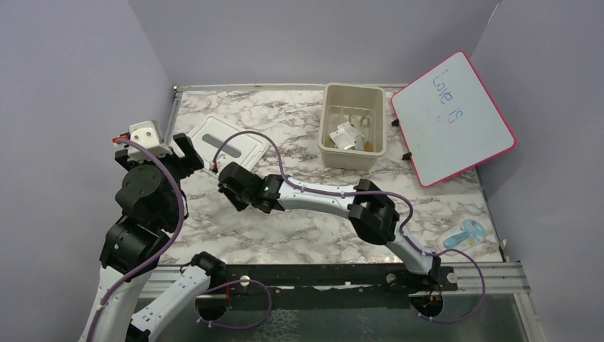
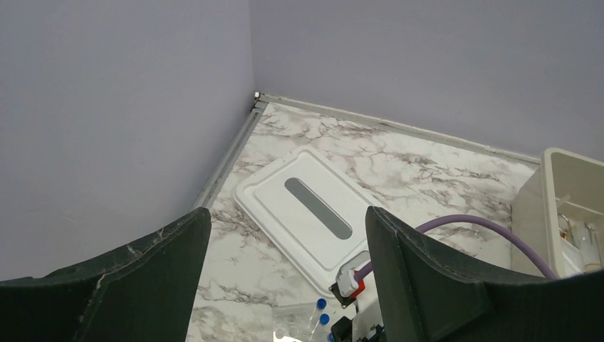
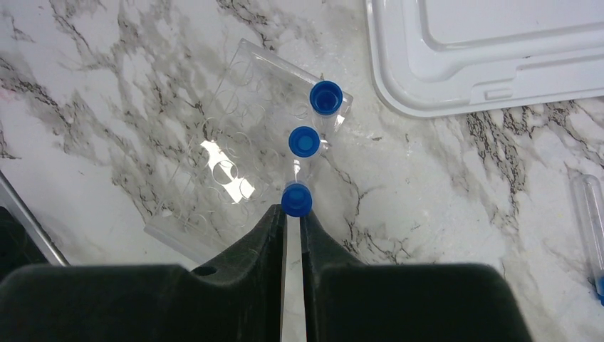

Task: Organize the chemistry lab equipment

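Note:
My right gripper (image 3: 293, 211) is shut on a thin clear blue-capped tube (image 3: 296, 199), which stands upright in a clear plastic rack. Two more blue-capped tubes (image 3: 326, 97) (image 3: 305, 141) stand in the same rack right ahead. A fourth clear tube (image 3: 590, 214) lies at the right edge. In the top view the right gripper (image 1: 229, 185) reaches to the left-centre of the table. My left gripper (image 2: 286, 211) is open and empty, held above the table's left side (image 1: 178, 151). The blue caps also show in the left wrist view (image 2: 318, 305).
A white lid (image 1: 229, 144) lies flat at the rear left. A beige tub (image 1: 333, 152) with small items stands at the rear centre. A pink-framed whiteboard (image 1: 452, 117) leans at the right. A clear packet with a blue item (image 1: 466, 234) lies at the front right.

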Controlling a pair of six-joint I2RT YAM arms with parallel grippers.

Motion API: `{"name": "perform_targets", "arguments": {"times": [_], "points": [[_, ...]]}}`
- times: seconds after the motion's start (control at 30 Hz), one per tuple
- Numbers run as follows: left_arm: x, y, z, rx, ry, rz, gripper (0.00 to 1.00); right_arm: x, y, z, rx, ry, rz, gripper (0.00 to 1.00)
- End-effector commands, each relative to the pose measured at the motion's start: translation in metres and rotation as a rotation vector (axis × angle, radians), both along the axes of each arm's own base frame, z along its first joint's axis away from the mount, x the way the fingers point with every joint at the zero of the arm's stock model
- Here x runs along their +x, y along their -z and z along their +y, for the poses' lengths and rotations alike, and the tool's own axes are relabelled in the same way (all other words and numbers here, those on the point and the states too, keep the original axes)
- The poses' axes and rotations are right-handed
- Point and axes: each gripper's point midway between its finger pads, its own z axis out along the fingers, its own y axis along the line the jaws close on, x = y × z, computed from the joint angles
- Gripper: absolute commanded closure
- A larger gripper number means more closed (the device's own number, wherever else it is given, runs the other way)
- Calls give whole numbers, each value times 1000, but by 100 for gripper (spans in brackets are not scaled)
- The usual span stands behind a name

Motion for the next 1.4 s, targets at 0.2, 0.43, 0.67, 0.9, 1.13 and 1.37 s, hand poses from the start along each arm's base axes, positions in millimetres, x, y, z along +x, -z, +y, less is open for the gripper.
{"name": "perform_targets", "arguments": {"times": [0.2,0.43,0.67,0.9,1.13,1.37], "points": [[1,5,-1,9,4,15,18,-2,-26,18,90,-61,-27,82],[1,5,-1,13,3,19,18,-2,-27,18,95,-68,-33,82],[1,5,-2,10,8,18,18,-3,-50,10,135,-49,-46,77],[4,9,-9,-2,44,23,17,-6,-77,-24,198,-1,-75,68],[9,22,-31,-47,148,44,16,44,-48,-82,93,182,-75,51],[23,79,-83,-160,334,191,12,98,-9,-141,-37,249,-77,40]]}}
